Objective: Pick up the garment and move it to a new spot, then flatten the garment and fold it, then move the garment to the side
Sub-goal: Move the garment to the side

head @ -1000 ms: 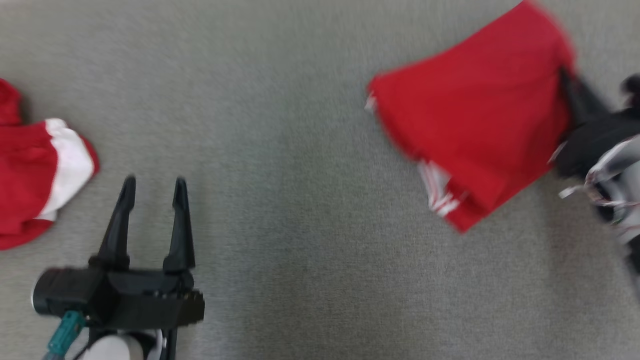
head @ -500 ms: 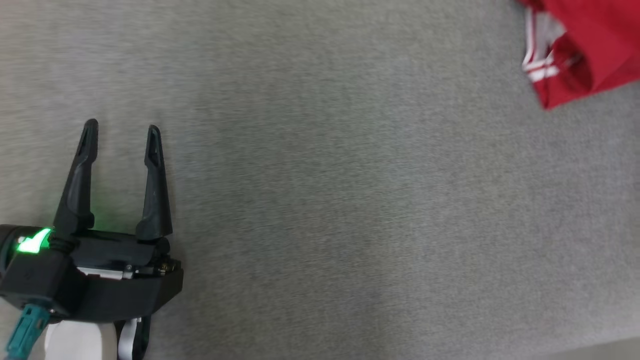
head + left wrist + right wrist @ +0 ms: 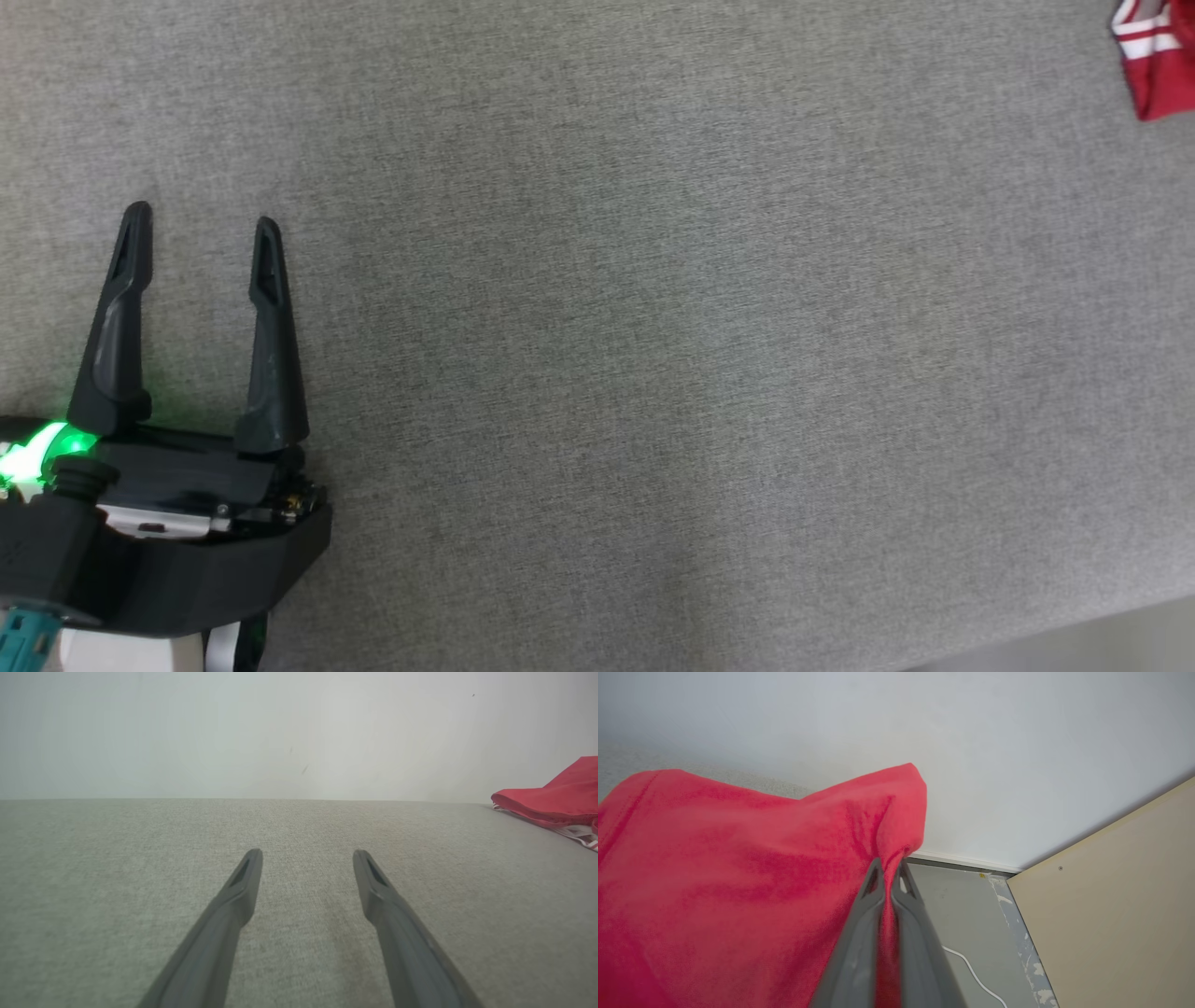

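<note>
Nearest, the left gripper stood wide apart and empty, low over the grey surface. The garment was well apart from it, far to its right at the far corner. There the right gripper was pinched tight on a red fold. By my judgement the right arm was the nearer one, so the setting-down belonged to it.
</note>
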Tool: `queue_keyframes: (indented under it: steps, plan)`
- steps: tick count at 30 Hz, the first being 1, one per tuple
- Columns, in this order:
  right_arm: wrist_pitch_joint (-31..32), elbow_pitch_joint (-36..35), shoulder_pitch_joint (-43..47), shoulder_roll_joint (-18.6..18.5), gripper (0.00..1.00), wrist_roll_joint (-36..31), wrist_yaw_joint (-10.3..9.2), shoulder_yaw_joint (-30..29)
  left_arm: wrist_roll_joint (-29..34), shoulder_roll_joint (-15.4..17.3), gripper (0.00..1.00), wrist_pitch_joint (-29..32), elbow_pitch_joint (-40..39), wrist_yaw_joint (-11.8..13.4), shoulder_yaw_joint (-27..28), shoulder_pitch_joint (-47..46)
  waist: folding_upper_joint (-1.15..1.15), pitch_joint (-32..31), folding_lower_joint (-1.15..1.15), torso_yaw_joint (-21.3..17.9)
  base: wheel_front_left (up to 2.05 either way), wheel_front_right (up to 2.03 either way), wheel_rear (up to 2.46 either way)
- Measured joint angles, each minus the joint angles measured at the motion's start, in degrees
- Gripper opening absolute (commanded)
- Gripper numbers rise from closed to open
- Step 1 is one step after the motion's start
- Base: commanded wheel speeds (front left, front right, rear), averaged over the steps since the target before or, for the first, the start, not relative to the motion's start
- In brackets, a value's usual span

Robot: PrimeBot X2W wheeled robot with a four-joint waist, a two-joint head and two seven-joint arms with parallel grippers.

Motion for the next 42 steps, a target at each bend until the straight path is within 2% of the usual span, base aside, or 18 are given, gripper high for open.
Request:
queue_keyframes:
  steps: [1,2,3,16,22,30,42]
  plan:
    - [-0.02,0.52,-0.46,0.01,0.10,-0.30,0.00,0.02,0.01,-0.07,1.00,-0.01,0.01,-0.03,-0.10,-0.04,0.00,0.04,0.00,0.16,0.00,0.00,0.00]
    - [-0.49,0.82,-0.74,0.03,0.48,-0.47,0.00,0.02,0.03,-0.14,1.00,-0.05,0.05,-0.03,-0.21,-0.12,0.00,0.06,0.00,0.31,0.00,0.00,0.00]
    - [-0.97,1.27,-1.01,0.12,1.00,-0.74,0.00,-0.02,0.03,-0.22,1.00,-0.07,0.19,-0.04,-0.31,-0.24,0.00,0.04,0.00,0.48,0.00,0.00,0.00]
    - [-7.69,3.04,-0.40,3.35,1.00,-3.36,0.00,1.53,-1.45,-1.24,1.00,0.08,5.83,-0.01,0.60,0.74,0.01,-4.94,0.01,1.66,0.00,0.00,0.00]
    - [-11.74,0.34,3.83,7.87,1.00,-3.65,0.00,1.77,-3.09,-1.44,1.00,0.26,8.59,0.74,3.02,4.87,0.01,-10.25,0.01,2.45,0.00,0.00,0.00]
    - [-16.56,-7.47,16.39,16.39,1.00,-3.59,0.00,-0.26,-3.74,-1.63,1.00,0.27,10.57,1.31,5.64,11.16,0.01,-19.16,0.00,3.44,0.00,0.00,0.00]
    - [-17.56,-22.26,45.60,30.12,1.00,-7.24,0.00,-8.34,-4.47,-1.69,1.00,0.26,13.89,1.68,5.19,16.84,0.00,-32.94,-0.01,5.55,0.00,0.00,0.00]
